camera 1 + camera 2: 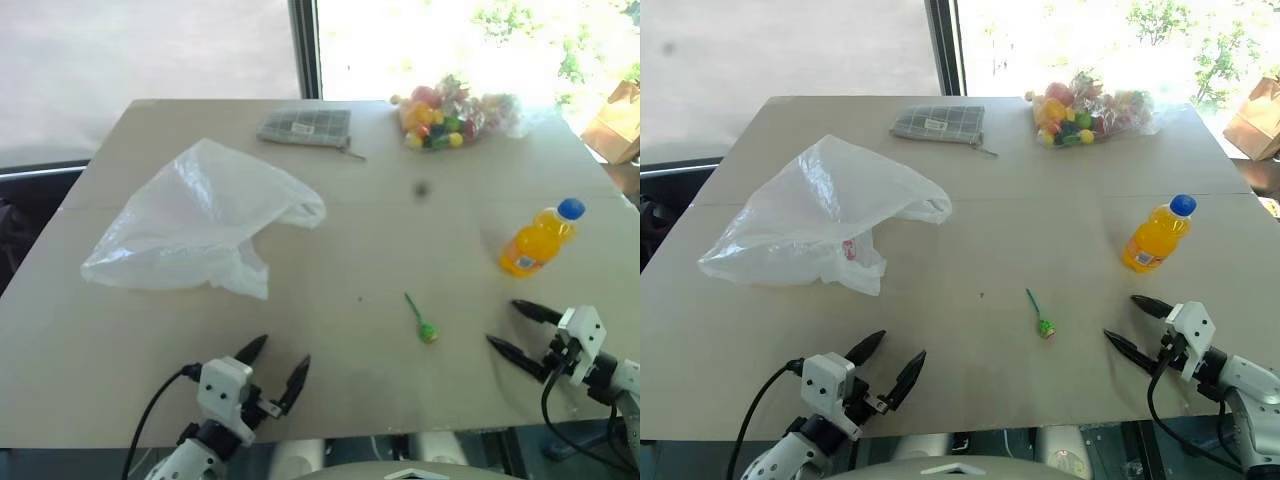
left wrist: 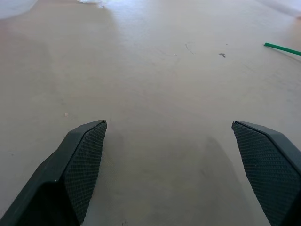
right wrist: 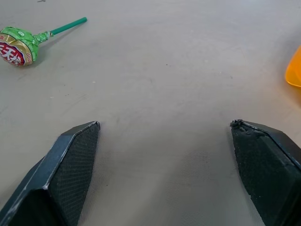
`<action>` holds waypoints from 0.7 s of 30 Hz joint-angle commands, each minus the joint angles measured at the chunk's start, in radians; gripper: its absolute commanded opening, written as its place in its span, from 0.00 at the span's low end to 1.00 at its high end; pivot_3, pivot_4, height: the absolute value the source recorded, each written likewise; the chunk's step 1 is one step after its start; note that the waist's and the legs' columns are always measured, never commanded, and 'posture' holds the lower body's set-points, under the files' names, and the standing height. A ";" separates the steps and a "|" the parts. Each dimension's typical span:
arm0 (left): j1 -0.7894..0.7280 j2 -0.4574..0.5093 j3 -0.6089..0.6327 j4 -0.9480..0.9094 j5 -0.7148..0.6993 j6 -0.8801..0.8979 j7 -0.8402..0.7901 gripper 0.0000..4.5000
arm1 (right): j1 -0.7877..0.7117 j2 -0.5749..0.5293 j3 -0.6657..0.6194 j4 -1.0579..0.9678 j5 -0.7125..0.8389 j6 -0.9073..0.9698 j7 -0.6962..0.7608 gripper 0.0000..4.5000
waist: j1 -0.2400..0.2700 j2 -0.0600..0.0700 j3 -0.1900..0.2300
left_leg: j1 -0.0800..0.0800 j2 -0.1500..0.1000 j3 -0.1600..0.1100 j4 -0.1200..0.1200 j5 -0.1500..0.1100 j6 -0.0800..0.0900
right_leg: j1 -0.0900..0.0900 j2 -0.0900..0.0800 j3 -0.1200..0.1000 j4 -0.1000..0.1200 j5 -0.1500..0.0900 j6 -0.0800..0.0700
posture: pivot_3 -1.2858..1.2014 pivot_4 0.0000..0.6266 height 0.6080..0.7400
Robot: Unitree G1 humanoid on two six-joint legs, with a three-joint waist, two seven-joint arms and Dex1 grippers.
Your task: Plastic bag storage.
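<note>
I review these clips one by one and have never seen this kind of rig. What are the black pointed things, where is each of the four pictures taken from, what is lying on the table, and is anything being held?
The black pointed parts are the fingers of a humanoid robot's two grippers. Two pictures come from a stereo camera on its head, looking down over the arms: the left gripper and the right gripper both hover low over the near edge of the table, fingers spread open, holding nothing. The other two pictures come from cameras on each wrist, looking out between that gripper's own fingers.

On the table lie the plastic bag, crumpled and white, on the left; a grey checked pouch and a clear bag of colourful sweets at the far side; an orange drink bottle on the right; and a green lollipop near the middle.
</note>
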 commanded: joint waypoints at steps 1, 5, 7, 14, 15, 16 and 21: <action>0.001 0.000 0.005 0.051 0.013 -0.029 -0.004 0.99 | 0.011 0.004 -0.001 -0.005 -0.012 0.004 -0.008 1.00 | 0.000 0.000 0.000 | 0.000 0.000 0.000 0.000 0.000 0.000 | 0.000 0.000 0.000 0.000 0.000 0.000 | 0.52 0.24 1.00; -0.014 -0.006 -0.010 0.025 0.010 -0.015 0.005 0.99 | 0.028 0.008 0.000 -0.020 -0.006 0.006 -0.005 1.00 | 0.000 0.000 0.000 | 0.001 0.000 0.000 0.001 0.000 0.000 | 0.000 0.001 0.000 0.002 0.000 0.000 | 0.52 0.24 1.00; -0.015 -0.003 -0.012 0.036 0.013 -0.026 -0.003 0.99 | 0.023 0.014 -0.001 -0.003 -0.014 -0.004 -0.015 1.00 | 0.000 0.000 0.000 | 0.001 0.000 0.000 0.002 0.000 0.000 | 0.000 0.000 0.000 0.002 0.000 0.000 | 0.52 0.24 1.00; -0.021 0.009 0.011 0.067 -0.004 -0.042 -0.024 0.99 | 0.056 0.029 0.004 -0.055 -0.010 0.003 -0.034 1.00 | 0.000 0.001 -0.001 | 0.001 0.000 -0.001 0.002 0.000 0.000 | 0.000 0.001 0.000 0.003 0.000 0.000 | 0.52 0.24 1.00; -0.023 0.012 0.012 0.069 -0.004 -0.044 -0.029 0.99 | 0.060 0.030 0.002 -0.058 -0.010 0.003 -0.036 1.00 | 0.000 0.002 -0.001 | 0.001 0.000 -0.001 0.002 0.000 0.000 | 0.000 0.001 0.000 0.003 0.000 0.000 | 0.52 0.24 1.00; -0.023 0.016 0.016 0.071 -0.007 -0.046 -0.034 0.99 | 0.065 0.031 0.002 -0.064 -0.010 0.003 -0.039 1.00 | 0.000 0.002 -0.001 | 0.001 0.000 -0.001 0.002 0.000 0.000 | 0.000 0.001 0.000 0.003 0.000 0.000 | 0.52 0.24 1.00; -0.028 0.019 0.061 0.026 -0.053 -0.065 -0.038 0.99 | 0.081 0.040 0.019 -0.156 0.015 0.032 -0.042 1.00 | 0.000 0.002 -0.001 | 0.001 0.001 -0.001 0.002 0.000 0.000 | 0.000 0.001 0.000 0.003 0.000 0.000 | 0.52 0.24 1.00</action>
